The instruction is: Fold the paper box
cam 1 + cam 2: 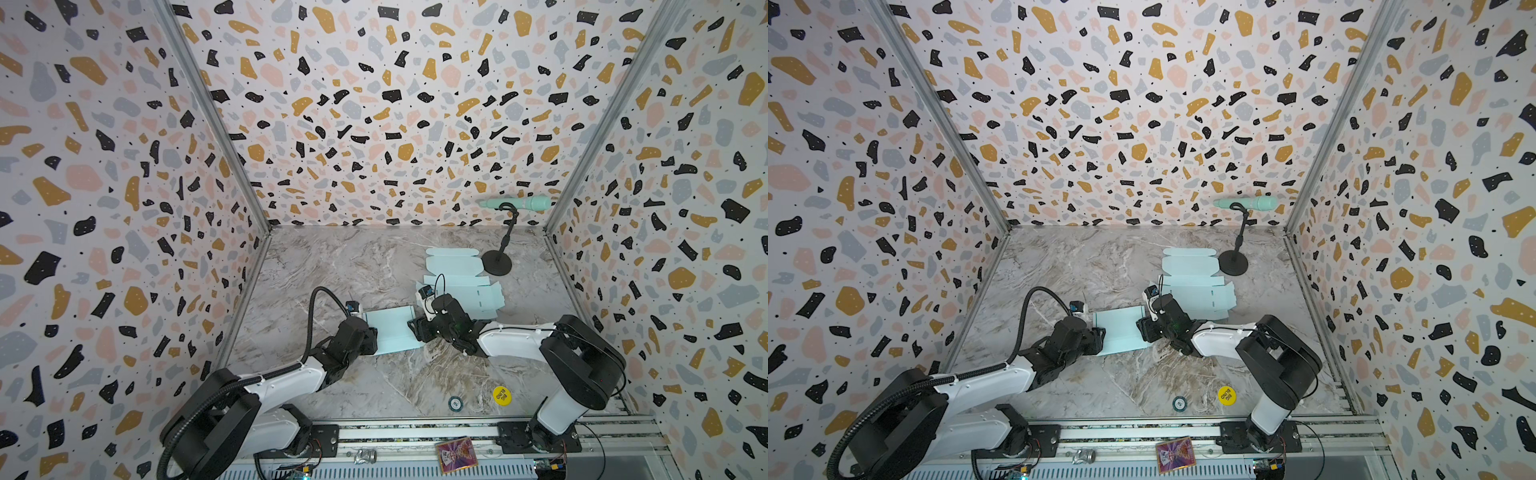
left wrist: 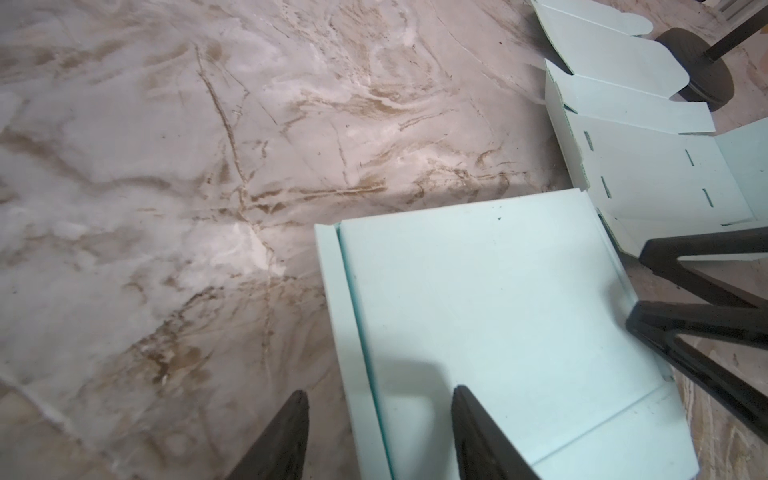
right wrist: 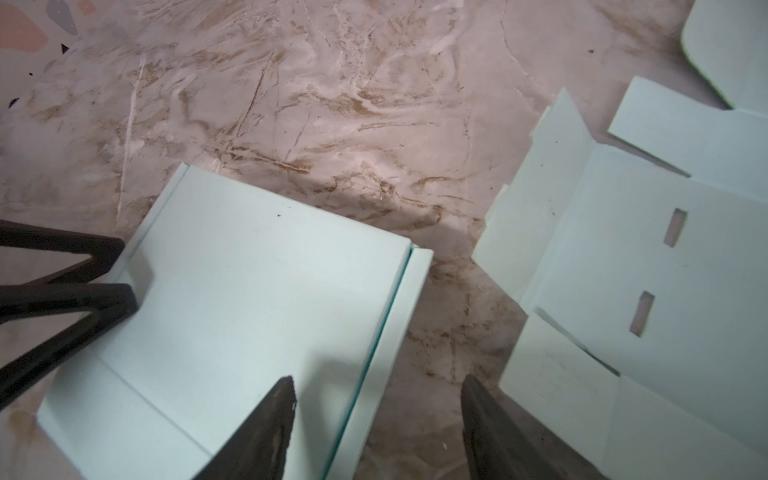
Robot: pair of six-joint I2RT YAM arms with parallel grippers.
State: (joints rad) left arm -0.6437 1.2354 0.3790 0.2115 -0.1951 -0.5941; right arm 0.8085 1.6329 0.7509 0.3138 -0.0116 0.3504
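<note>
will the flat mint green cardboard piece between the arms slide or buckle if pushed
The flat mint green cardboard piece looks thin and light, so it likely slides on the smooth marble tabletop. Its creases suggest it may bend there.

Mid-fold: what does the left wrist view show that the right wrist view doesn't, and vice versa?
Only the left wrist view: the black round stand base. Only the right wrist view: a corner of the speckled wall. Both: the paper box lying on the marble table, the spare flat sheets with their slots, and both grippers. The left gripper and the right gripper each have open jaws straddling opposite side edges of the box.
</note>
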